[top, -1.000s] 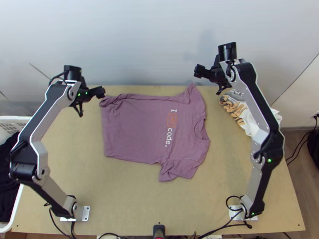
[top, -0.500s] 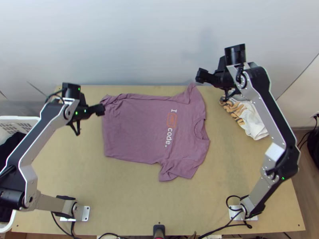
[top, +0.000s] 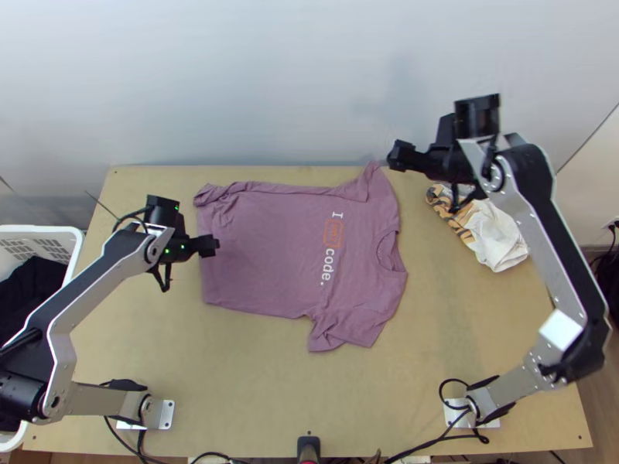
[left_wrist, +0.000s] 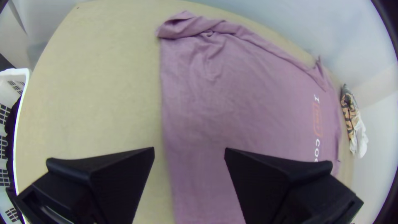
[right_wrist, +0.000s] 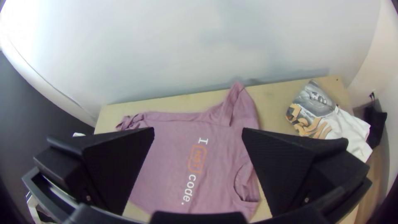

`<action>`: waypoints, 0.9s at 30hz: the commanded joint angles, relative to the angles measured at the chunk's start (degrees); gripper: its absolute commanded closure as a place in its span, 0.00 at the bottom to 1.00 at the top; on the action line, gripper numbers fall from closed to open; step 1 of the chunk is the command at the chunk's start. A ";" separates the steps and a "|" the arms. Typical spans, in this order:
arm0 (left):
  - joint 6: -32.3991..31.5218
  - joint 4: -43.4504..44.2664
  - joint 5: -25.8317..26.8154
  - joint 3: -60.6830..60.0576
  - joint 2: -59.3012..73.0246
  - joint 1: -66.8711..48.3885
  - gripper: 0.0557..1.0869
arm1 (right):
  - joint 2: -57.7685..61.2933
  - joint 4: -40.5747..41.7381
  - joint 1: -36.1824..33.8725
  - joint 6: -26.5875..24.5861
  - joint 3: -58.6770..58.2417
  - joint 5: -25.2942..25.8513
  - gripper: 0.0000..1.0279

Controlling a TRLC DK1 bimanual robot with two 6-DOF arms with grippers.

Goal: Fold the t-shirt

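1. One t-shirt (top: pixel 263 255), mauve with white and orange print, is lying spread on one light wooden desk (top: pixel 255 387). Its hem is toward the left arm's side and its collar toward the right arm's side; a narrow strip along the far edge is folded over.
2. Two end effectors are there. The left end effector (top: pixel 208 246) is over the hem part, with its two fingers spread well apart and nothing between them; I cannot tell if they touch the fabric. The right end effector (top: pixel 398 155) is by the far sleeve, its two fingers also wide apart and empty.
3. One white cloth (top: pixel 501 236) with orange and grey print is bunched at the far right of the desk.
4. One white basket (top: pixel 46 229) stands at the left, holding dark cloth (top: pixel 31 286).
5. Several things are partly hidden or cut. The basket and the elbow of the left arm (top: pixel 100 282) are cut by the top view's left edge. The right arm (top: pixel 545 247) covers part of the desk's right edge. In the left wrist view, one finger hides the end of the print. One black object (top: pixel 308 445) at the near edge is cut off, and I cannot tell what it is.
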 commanded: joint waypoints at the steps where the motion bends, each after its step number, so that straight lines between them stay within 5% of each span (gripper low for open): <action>1: -0.18 2.17 -0.35 -2.53 2.44 -1.64 0.20 | -3.29 0.30 0.13 -1.97 -1.03 1.26 0.04; 13: -0.36 2.44 -1.15 -3.58 6.04 -3.49 0.20 | -3.64 0.21 -0.75 -1.97 -2.53 2.31 0.04; 27: -1.06 2.52 -2.64 -1.82 7.36 -8.41 0.82 | -4.52 0.30 -3.56 -2.32 -4.02 2.40 0.04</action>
